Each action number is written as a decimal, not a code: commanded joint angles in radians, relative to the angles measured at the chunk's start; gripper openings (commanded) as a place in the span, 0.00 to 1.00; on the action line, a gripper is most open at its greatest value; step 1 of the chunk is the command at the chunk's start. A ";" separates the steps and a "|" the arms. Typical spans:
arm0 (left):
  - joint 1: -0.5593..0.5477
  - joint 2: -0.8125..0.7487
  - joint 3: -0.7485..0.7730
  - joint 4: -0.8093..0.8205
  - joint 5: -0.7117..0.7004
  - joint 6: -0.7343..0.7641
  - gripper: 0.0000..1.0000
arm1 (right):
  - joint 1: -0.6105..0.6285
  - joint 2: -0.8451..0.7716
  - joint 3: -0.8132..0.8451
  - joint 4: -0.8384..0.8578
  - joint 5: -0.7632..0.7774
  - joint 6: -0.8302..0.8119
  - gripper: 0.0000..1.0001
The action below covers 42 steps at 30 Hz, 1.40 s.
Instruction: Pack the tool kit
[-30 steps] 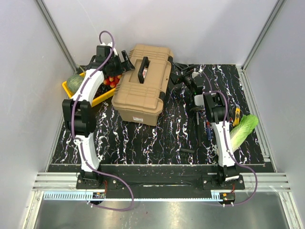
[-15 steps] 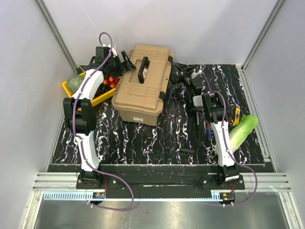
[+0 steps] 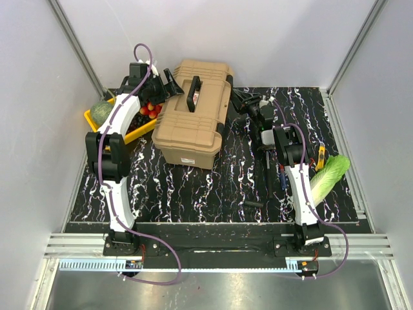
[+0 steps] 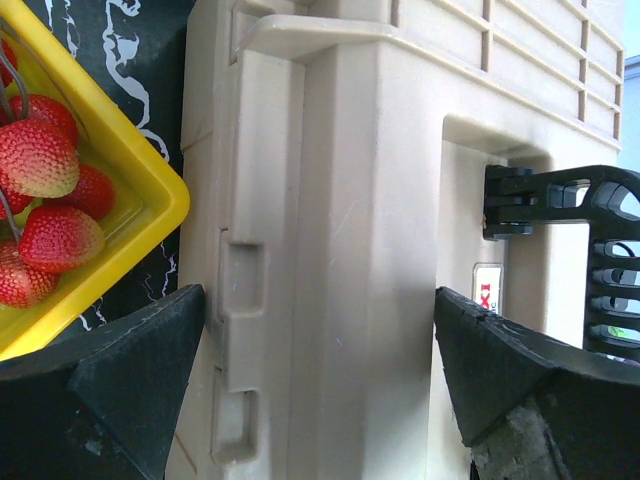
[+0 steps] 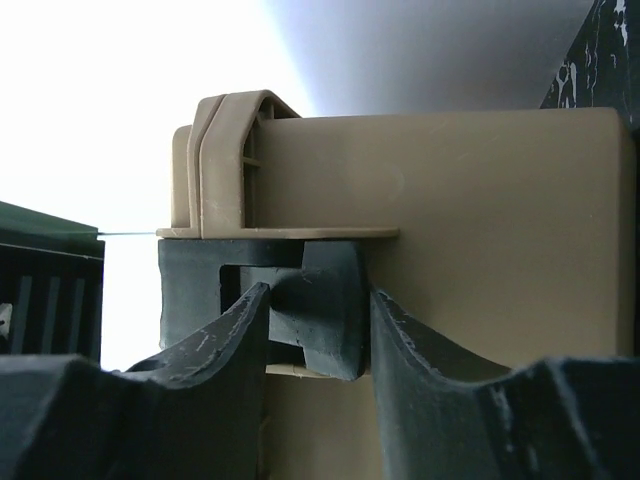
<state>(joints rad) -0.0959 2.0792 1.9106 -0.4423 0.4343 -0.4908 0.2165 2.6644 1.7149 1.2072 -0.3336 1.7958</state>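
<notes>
The tan toolbox [image 3: 193, 113] stands closed at the back of the mat, its black top handle [image 3: 193, 93] standing upright. My left gripper [image 3: 166, 84] is open and straddles the box's back left corner [image 4: 370, 200]. One of its fingers [image 4: 130, 370] sits on the tray side and the other on the lid beside the handle [image 4: 560, 200]. My right gripper [image 5: 318, 295] is at the box's right side [image 3: 237, 102], and its two fingers have closed onto the black latch [image 5: 335, 270]. Small hand tools [image 3: 270, 155] lie on the mat to the right of the box.
A yellow tray [image 3: 110, 126] of strawberries [image 4: 40, 160] and vegetables sits against the box's left side. A lettuce [image 3: 329, 174] lies at the right edge of the mat, next to a small yellow tool [image 3: 319, 155]. A short black piece [image 3: 253, 204] lies near the front.
My right gripper has stayed at the toolbox and its jaws have narrowed onto the side latch. The left arm has stayed where it was, open.
</notes>
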 commanded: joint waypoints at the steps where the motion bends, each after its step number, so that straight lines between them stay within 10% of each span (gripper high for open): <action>1: -0.027 0.005 0.027 0.044 0.050 0.001 0.99 | 0.027 -0.084 0.025 0.312 -0.031 -0.049 0.44; 21: -0.030 -0.037 0.025 -0.064 -0.138 0.044 0.99 | 0.015 -0.347 -0.109 -0.216 -0.108 -0.300 0.41; 33: -0.030 -0.031 0.050 -0.098 -0.183 0.046 0.99 | 0.017 -0.399 -0.135 -0.216 -0.102 -0.433 0.93; 42: -0.030 -0.025 0.044 -0.105 -0.186 0.047 0.99 | 0.032 -0.437 -0.109 -0.357 -0.114 -0.565 0.99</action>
<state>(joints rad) -0.1234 2.0705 1.9293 -0.5049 0.2909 -0.4679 0.2012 2.3344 1.5646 0.8581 -0.3866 1.3060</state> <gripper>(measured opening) 0.991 0.992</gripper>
